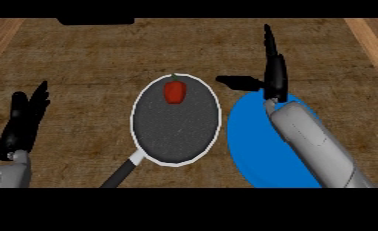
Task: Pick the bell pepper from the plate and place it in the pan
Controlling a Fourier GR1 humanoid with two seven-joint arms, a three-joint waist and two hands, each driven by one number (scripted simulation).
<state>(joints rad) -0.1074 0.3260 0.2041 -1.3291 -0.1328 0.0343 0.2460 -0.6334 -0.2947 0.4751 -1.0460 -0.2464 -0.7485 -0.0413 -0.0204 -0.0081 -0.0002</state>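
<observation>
A small red bell pepper (175, 92) with a green stem lies inside the dark pan (176, 130), near its far rim. The pan has a white rim and a handle (122, 171) that runs toward the lower left. Right of the pan lies a blue plate (251, 140), partly covered by my right forearm. My right hand (275, 72) is above the plate's far edge, open, fingers straight and pointing away, thumb out toward the pan. It holds nothing. At the left edge my left hand (23, 117) rests open, fingers up.
The brown wooden counter (88, 60) stretches all around. A dark object (96, 21) sits at the far edge, upper left. Lighter wood strips border the counter at the far left and far right.
</observation>
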